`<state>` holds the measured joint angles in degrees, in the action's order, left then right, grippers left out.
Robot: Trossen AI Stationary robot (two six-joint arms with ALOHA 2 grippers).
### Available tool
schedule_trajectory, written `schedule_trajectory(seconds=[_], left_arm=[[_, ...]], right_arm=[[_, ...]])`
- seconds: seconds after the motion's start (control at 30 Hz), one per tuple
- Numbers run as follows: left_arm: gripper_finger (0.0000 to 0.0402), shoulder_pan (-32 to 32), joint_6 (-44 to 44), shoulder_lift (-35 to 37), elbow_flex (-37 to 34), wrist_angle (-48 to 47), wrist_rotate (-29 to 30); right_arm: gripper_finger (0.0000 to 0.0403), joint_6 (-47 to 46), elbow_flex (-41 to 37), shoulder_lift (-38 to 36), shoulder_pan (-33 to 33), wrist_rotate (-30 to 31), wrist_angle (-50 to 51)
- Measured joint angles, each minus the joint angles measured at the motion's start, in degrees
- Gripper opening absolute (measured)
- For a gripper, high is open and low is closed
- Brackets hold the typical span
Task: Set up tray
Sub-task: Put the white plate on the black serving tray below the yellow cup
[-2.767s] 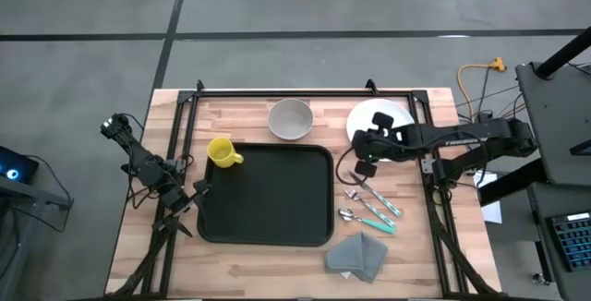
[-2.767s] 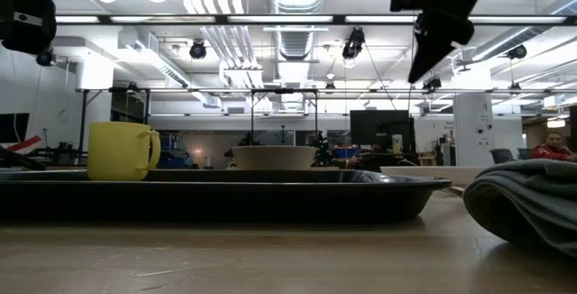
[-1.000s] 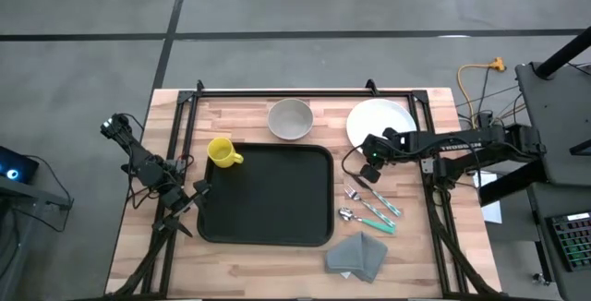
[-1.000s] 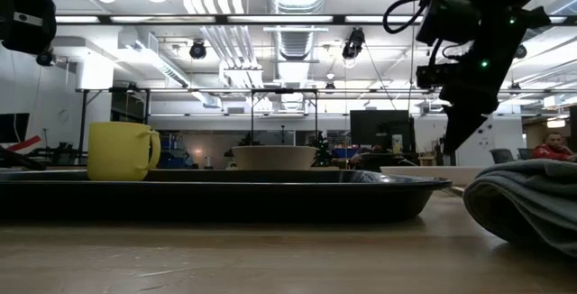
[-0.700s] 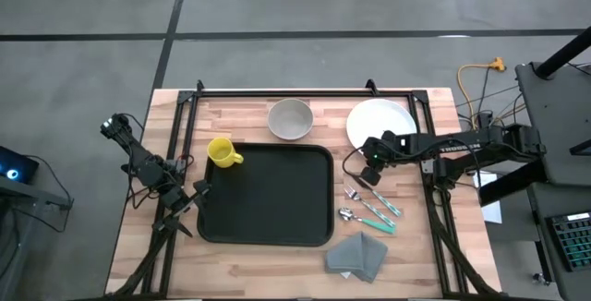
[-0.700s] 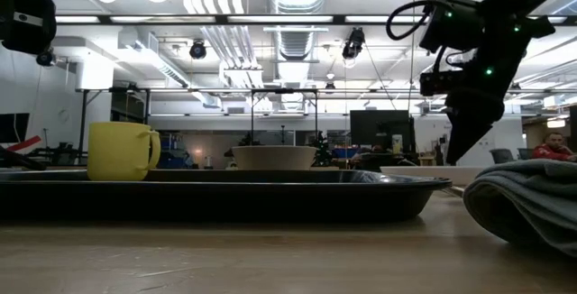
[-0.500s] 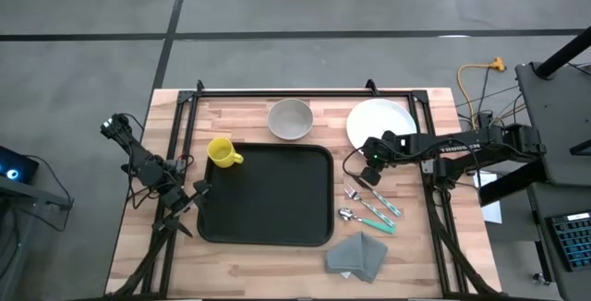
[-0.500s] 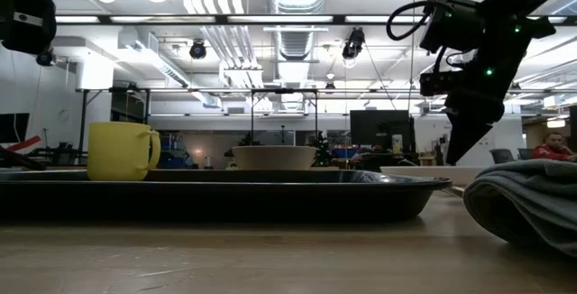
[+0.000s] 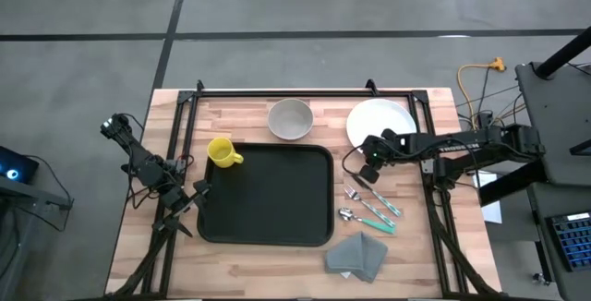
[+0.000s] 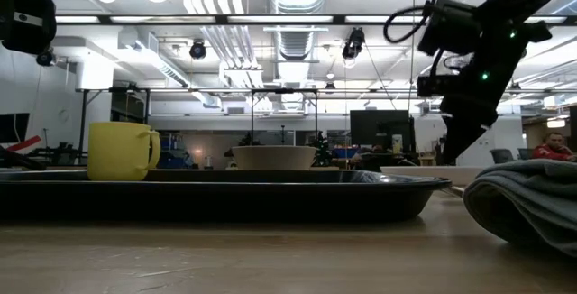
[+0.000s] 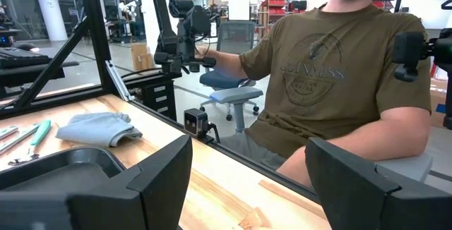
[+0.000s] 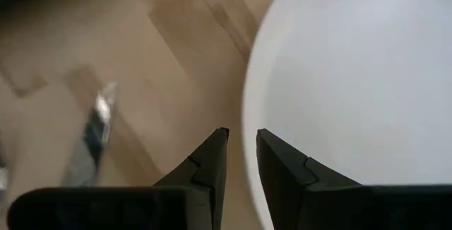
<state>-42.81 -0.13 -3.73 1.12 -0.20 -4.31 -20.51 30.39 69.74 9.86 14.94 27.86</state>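
The right gripper (image 9: 370,158) sits low at the near-left edge of the plate (image 9: 380,121), its fingers (image 12: 212,165) narrowed to a thin gap that straddles the rim. Whether they already pinch it cannot be told; the slim opening suits a thin rim, so this looks like lining up to grip the plate and carry it over. The tray (image 9: 266,195) lies bare but for the yellow mug, just to the gripper's left, near enough for a short slide or lift. The cutlery (image 9: 369,207) lies just beside the gripper on the near side, the napkin (image 9: 359,256) beyond it. The left gripper (image 9: 185,197) waits spread wide at the tray's far left edge.
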Motion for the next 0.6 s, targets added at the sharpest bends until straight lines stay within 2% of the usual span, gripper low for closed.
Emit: schedule_trajectory(seconds=[0.37,0.6], left_arm=[[0.0255,-0.01,0.00,-0.02,-0.01,-0.01,-0.01],[0.0255,-0.01,0.01,-0.02,-0.01,0.00,0.01]], right_arm=[[0.0068,0.73,0.36,10.82,2.37,0.21,-1.84],[0.0068,-1.43,0.13,9.99,2.37,1.10,-1.95]])
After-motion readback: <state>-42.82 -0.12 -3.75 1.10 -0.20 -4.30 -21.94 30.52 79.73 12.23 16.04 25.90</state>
